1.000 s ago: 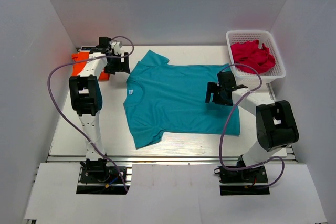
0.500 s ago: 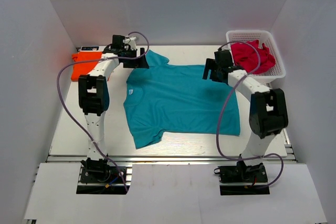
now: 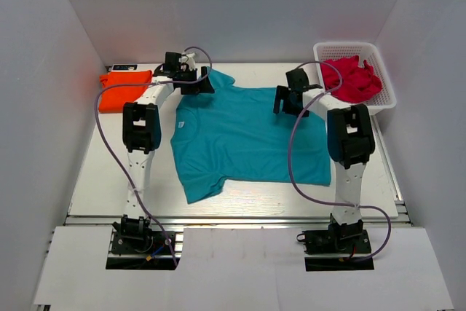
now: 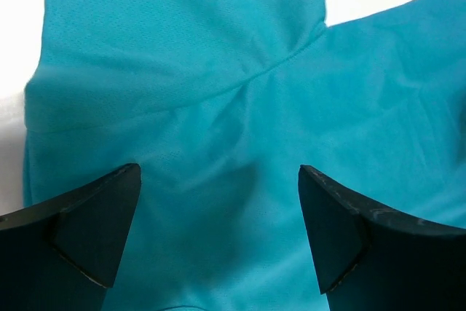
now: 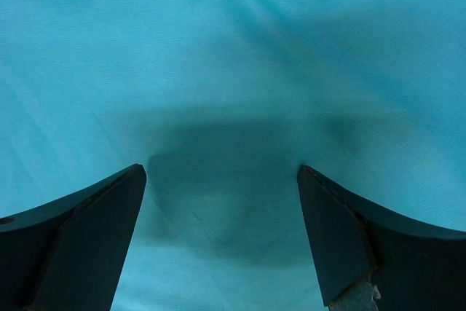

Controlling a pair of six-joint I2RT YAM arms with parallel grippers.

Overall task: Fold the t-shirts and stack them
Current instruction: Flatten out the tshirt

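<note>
A teal t-shirt (image 3: 244, 136) lies spread flat in the middle of the table, collar to the left with a small white label (image 3: 180, 126). An orange t-shirt (image 3: 125, 89) lies folded at the far left. My left gripper (image 3: 206, 84) hovers open over the teal shirt's far sleeve; in the left wrist view its jaws (image 4: 218, 180) stand wide over the sleeve seam (image 4: 247, 78). My right gripper (image 3: 285, 100) hangs open above the shirt's far hem corner, and the right wrist view shows only teal cloth (image 5: 218, 71) between its fingers (image 5: 342, 231).
A white basket (image 3: 378, 107) at the far right corner holds crumpled red cloth (image 3: 351, 76). White walls close in the table on the left, back and right. Purple cables loop from both arms.
Both arms have stretched toward the far edge of the teal shirt: the left gripper moved right from the orange shirt to the sleeve, the right gripper moved up from the shirt's right side. Both stayed open.
</note>
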